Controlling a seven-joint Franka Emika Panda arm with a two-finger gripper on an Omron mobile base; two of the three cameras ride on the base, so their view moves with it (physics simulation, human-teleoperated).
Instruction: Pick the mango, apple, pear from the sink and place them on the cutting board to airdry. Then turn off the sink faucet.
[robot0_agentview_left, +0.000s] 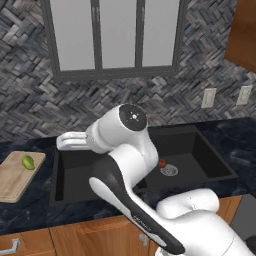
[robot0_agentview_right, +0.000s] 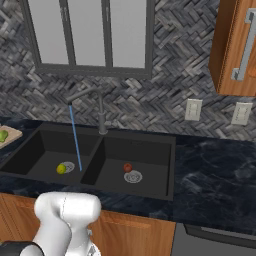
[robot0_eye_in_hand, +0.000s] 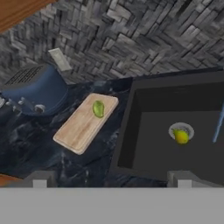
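We see the sink (robot0_agentview_right: 90, 150) set into a dark marbled counter (robot0_agentview_right: 210, 170), with two black basins side by side. In the right base view, the faucet (robot0_agentview_right: 101, 112) stands at the back between the basins, its spout angled over the left one, and a thin blue stream of water (robot0_agentview_right: 75, 137) falls from it into that basin.

The apple (robot0_agentview_right: 127, 167) lies in the right basin, just beside the round silver drain (robot0_agentview_right: 133, 176); we find it again in the left base view, small and red, next to the arm's white body. A yellow-green fruit (robot0_agentview_right: 61, 169) sits on the drain of the left basin, near where the stream lands. In the hand view it rests on that drain, with the stream to its right.

The board (robot0_eye_in_hand: 85, 122) lies on the counter just left of the sink, well apart from the apple. A green fruit (robot0_eye_in_hand: 98, 109) lies on it, toward the end nearer the wall. A dark blue toaster (robot0_eye_in_hand: 35, 89) stands on the counter beyond the board in the hand view.

Our gripper (robot0_eye_in_hand: 111, 179) is up above the counter's front edge, looking down on the board and the left basin. Its two fingertips (robot0_eye_in_hand: 38, 179) stand far apart at the bottom of the hand view, spread wide, with nothing between them.

In the base views, a window (robot0_agentview_right: 87, 37) sits in the herringbone wall above the sink, and two outlets (robot0_agentview_right: 217, 112) are to its right.
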